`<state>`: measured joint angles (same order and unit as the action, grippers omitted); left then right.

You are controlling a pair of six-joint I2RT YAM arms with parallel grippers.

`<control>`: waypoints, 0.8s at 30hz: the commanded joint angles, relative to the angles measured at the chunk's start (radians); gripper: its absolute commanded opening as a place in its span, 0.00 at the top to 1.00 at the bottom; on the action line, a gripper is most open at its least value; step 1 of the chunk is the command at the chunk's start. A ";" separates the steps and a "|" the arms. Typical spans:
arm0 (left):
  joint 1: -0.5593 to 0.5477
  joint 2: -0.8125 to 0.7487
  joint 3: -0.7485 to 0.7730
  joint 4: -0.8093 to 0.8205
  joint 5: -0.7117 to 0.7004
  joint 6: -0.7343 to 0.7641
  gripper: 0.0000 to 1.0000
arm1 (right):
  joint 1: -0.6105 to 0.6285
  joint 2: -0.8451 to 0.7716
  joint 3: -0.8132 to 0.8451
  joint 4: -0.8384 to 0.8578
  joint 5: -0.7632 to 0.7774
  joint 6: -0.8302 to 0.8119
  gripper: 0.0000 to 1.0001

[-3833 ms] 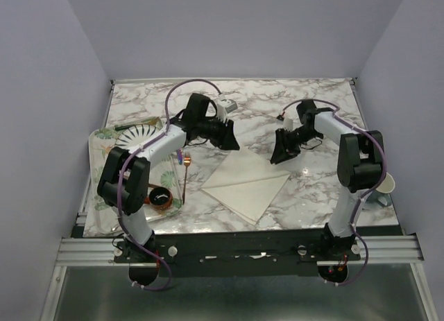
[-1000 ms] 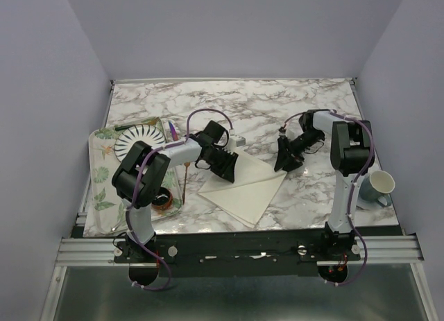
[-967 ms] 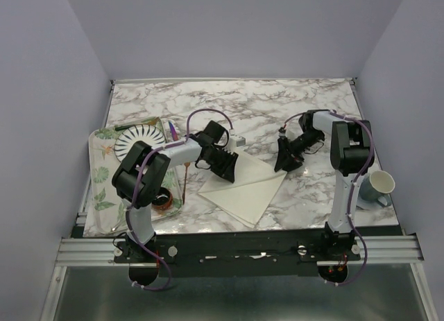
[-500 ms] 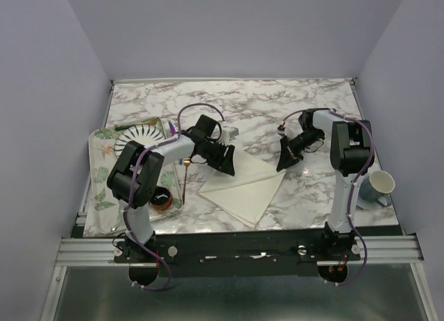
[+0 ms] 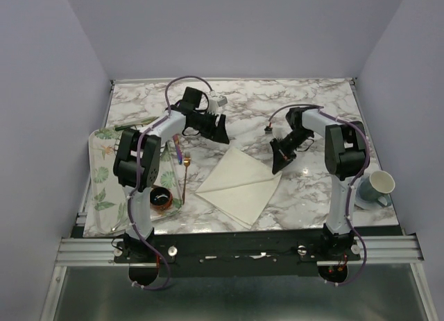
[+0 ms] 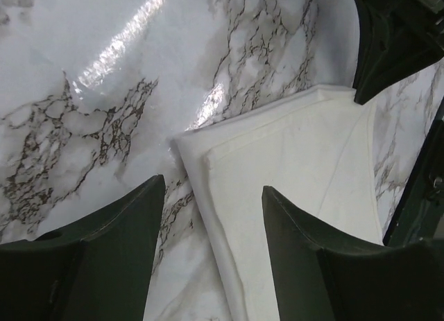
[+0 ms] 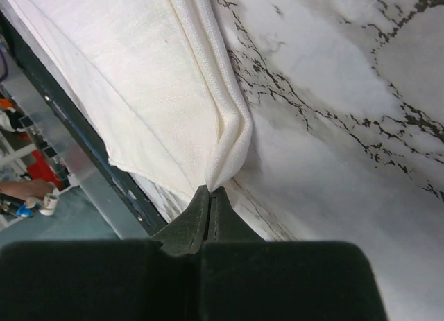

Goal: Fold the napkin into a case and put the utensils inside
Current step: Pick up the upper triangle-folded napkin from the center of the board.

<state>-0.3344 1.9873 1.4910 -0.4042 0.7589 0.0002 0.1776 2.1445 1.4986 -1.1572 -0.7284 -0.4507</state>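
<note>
At left we see the copper fork (image 5: pixel 186 172) lying by the leaf-print tray (image 5: pixel 100 186). Our left gripper (image 5: pixel 221 132) hovers with its jaws apart, holding nothing, just beyond the far corner of the folded napkin (image 5: pixel 239 186). Our right gripper (image 7: pixel 210 193) is pinched tight on the napkin's right corner

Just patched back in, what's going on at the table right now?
The right gripper is shut on a corner of the cream napkin, pinching its layered edge just off the marble tabletop. The left gripper is open and holds nothing, above the napkin's far corner. The cloth lies folded but is not yet a narrow case. The copper-gold fork lies off to the left, outside it.
</note>
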 commanded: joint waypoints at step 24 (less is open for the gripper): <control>-0.038 0.327 0.193 -0.127 0.135 -0.043 0.47 | 0.020 -0.018 0.045 0.036 0.132 -0.072 0.99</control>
<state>-0.3592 2.2650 1.6627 -0.4973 0.8768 -0.0540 0.1913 2.1353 1.5089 -1.1271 -0.6277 -0.5060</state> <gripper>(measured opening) 0.548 0.015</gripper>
